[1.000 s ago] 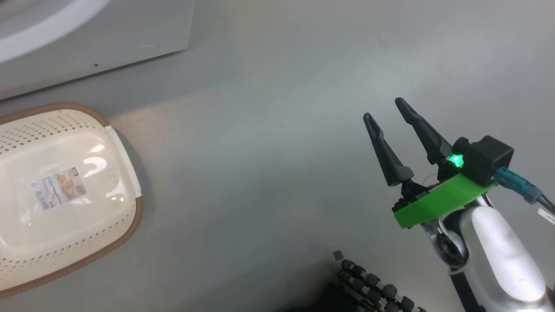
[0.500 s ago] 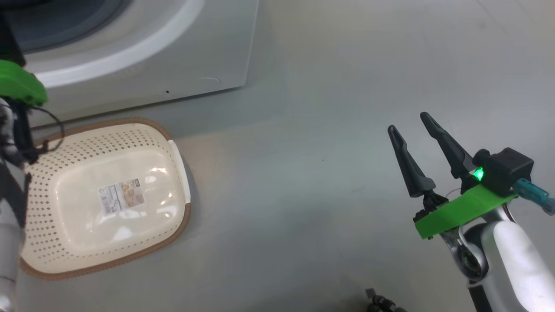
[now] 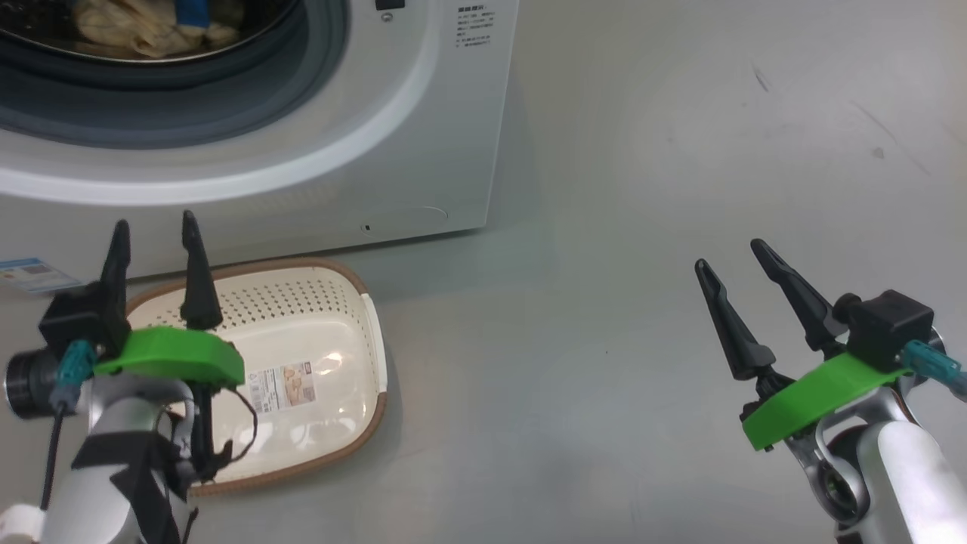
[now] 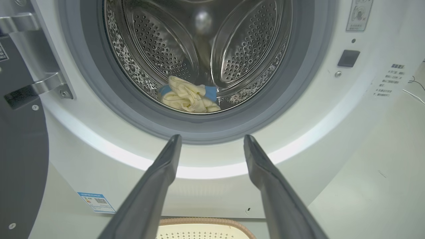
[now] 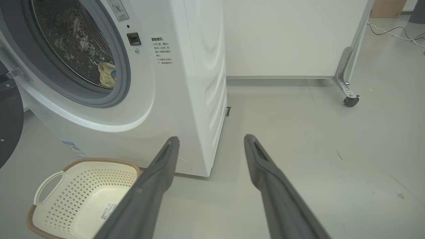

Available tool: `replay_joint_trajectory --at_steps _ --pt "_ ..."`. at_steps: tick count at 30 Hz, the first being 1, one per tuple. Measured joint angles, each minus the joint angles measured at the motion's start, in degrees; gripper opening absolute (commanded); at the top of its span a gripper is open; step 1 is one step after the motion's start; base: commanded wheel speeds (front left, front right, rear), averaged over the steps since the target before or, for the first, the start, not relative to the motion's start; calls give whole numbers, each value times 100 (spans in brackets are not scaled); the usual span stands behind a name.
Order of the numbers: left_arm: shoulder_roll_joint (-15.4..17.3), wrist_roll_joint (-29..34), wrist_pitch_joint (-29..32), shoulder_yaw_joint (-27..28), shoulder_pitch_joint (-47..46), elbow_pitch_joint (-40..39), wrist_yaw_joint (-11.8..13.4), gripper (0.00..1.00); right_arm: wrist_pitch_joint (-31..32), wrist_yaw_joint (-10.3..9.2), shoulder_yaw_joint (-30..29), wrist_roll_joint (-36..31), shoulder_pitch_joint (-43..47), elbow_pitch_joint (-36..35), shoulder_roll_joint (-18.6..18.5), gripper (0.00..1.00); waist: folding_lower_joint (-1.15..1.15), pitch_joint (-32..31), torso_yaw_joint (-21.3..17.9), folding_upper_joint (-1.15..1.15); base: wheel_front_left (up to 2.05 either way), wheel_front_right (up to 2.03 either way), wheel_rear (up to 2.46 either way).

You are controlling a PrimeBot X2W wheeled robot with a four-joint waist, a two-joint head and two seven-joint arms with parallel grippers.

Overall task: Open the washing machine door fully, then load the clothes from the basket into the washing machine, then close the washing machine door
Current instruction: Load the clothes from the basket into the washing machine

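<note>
The washing machine [image 3: 423, 151] stands open, its grey gasket and steel drum [image 4: 199, 39] facing me. Cream-yellow and blue clothes [image 4: 187, 98] lie in a heap at the drum's bottom, also seen as clothes [image 3: 143, 26] in the head view. The dark door [image 4: 20, 166] hangs swung out on its hinge at the left. The basket [image 3: 332, 302] sits on the floor before the machine, holding only its sticker. My left gripper [image 3: 155, 221] is open above the basket's left part, pointing at the drum. My right gripper [image 3: 730, 255] is open over bare floor to the right.
A white wheeled partition [image 5: 285, 36] with a caster [image 5: 350, 99] stands behind and right of the machine. Cables [image 5: 391, 31] lie on the floor at the far right. Grey floor [image 3: 604, 189] stretches right of the machine and basket.
The head camera has swung up and left, bringing the machine's opening into view. My left arm has come in at the lower left. Both grippers stay open.
</note>
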Motion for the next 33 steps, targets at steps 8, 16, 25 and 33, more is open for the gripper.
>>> replay_joint_trajectory --at_steps 8,16,25,33 --pt "-68 2 -1 -3 994 -742 269 100 127 0 -68 -25 191 -86 -15 100 0 -433 149 0 0 0 0" --pt "-71 18 8 -25 1895 -1243 326 100 300 0 -89 -42 415 -136 -24 100 0 -828 256 0 0 0 0" --pt "-68 99 163 -214 2531 -1663 339 100 530 0 -281 -93 775 -320 -76 100 0 -1229 416 0 0 0 0" --pt "-20 143 254 -348 2609 -1750 339 100 597 0 -281 -93 776 -400 -76 100 0 -1325 486 0 0 0 0"
